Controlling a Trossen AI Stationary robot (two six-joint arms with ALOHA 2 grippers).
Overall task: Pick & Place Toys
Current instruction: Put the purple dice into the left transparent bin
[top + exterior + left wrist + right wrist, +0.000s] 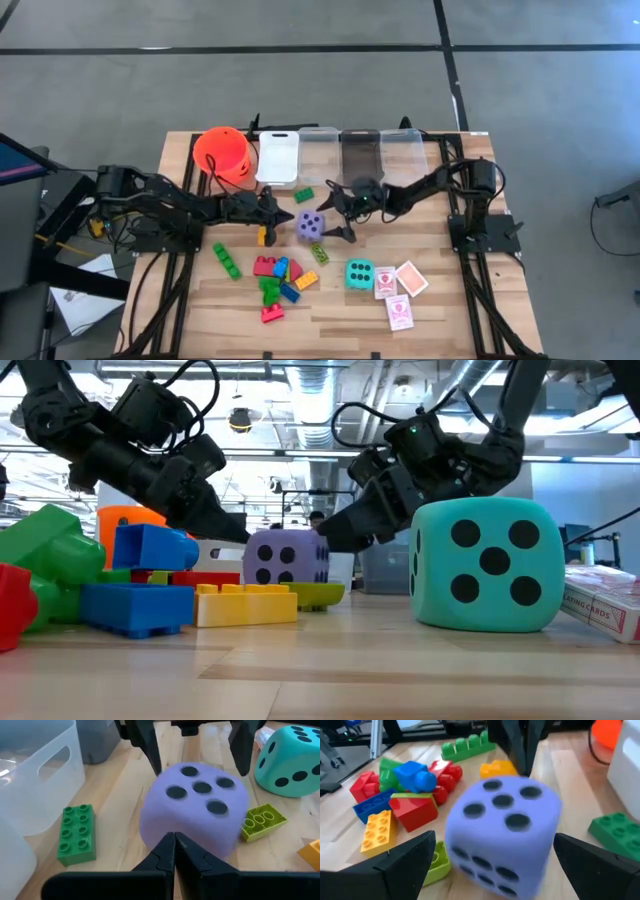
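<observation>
- High view: the purple die [309, 224] sits on the wooden table [440, 310] at mid-table, between the two arms and in front of the row of bins [340, 155].
- Left gripper [272, 207] has its fingers pressed together – in the left wrist view they meet at a point just beside the die's near face, holding nothing.
- Right gripper [333, 212] has its fingers spread wide. In the right wrist view one dark finger stands on each side of the purple die, neither visibly touching it.
- Low view: both grippers come down to the die from opposite sides, the teal die [488, 565] large in the foreground.
- A lime brick [260, 821] lies just beside the purple die; a green brick [76, 832] lies near the white bin [278, 156].
- Toward the front edge – a heap of bricks [277, 284] in red, green, blue and yellow, then the teal die and three playing cards [399, 292].
- An orange bucket [222, 153] stands beside the white bin.
</observation>
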